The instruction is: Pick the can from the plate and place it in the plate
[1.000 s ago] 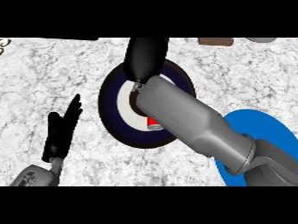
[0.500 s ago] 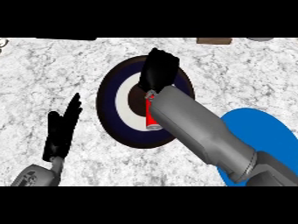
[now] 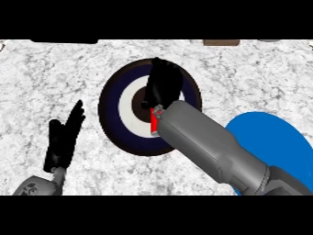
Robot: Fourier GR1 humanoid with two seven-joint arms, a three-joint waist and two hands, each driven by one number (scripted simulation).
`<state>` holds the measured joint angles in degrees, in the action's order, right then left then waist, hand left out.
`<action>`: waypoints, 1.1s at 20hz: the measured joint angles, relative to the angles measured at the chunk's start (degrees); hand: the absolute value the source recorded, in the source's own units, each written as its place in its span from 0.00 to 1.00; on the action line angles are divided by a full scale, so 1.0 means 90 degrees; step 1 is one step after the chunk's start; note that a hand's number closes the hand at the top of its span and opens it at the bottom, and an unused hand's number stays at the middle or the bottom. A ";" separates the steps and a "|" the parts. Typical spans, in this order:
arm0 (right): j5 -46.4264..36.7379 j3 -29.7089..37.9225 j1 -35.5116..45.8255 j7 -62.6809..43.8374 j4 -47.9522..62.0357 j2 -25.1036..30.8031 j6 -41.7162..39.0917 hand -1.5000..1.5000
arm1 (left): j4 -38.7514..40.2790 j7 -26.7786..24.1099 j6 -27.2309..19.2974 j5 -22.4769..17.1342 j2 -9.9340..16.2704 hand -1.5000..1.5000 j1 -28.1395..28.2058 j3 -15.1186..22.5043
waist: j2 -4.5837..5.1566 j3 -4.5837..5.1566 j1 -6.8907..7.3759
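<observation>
A red can [image 3: 154,123] stands on the dark navy plate with white ring [image 3: 121,108] in the middle of the counter; only a sliver of it shows beside my right wrist. My right hand [image 3: 163,85] hovers over that plate just beyond the can, fingers bent downward, and my forearm hides most of the can. Whether the fingers touch the can I cannot see. A plain blue plate [image 3: 291,147] lies at the lower right, partly under my right forearm. My left hand [image 3: 64,137] rests open at the lower left, fingers up.
The counter top is grey-white marble. Along the far edge sit a dark object [image 3: 64,41] and a brown object [image 3: 221,42], both cut off by the view. Patterned items show at the top corners.
My right hand has drawn back toward me from the plate's far rim to above its centre, its fingers curling downward. More of the red can is hidden now. The left hand has not moved.
</observation>
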<state>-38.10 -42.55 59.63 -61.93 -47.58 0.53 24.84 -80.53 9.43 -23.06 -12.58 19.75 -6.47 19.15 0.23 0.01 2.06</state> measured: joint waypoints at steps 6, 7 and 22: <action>-0.0311 0.0421 -0.0276 0.0631 -0.0830 -0.0014 0.1721 0.00 | -0.0087 0.0081 0.0001 -0.0024 0.0083 0.50 0.0041 -0.0124 | -0.0039 -0.0011 -0.0130; -0.0379 0.0437 -0.0397 0.0660 -0.0988 -0.0015 0.1978 0.00 | -0.0123 0.0110 -0.0013 -0.0010 0.0091 0.50 0.0049 -0.0127 | -0.0046 -0.0011 -0.0146; -0.0289 0.0301 -0.2336 0.1937 -0.2665 -0.0042 0.3343 0.00 | -0.0037 -0.0087 0.0240 0.0219 -0.0145 0.50 0.0255 -0.0471 | -0.0035 -0.0011 -0.0193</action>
<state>-40.70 -39.84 38.61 -44.51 -71.56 0.15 54.92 -80.86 8.65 -20.90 -10.61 18.44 -4.17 14.91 -0.08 -0.09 0.33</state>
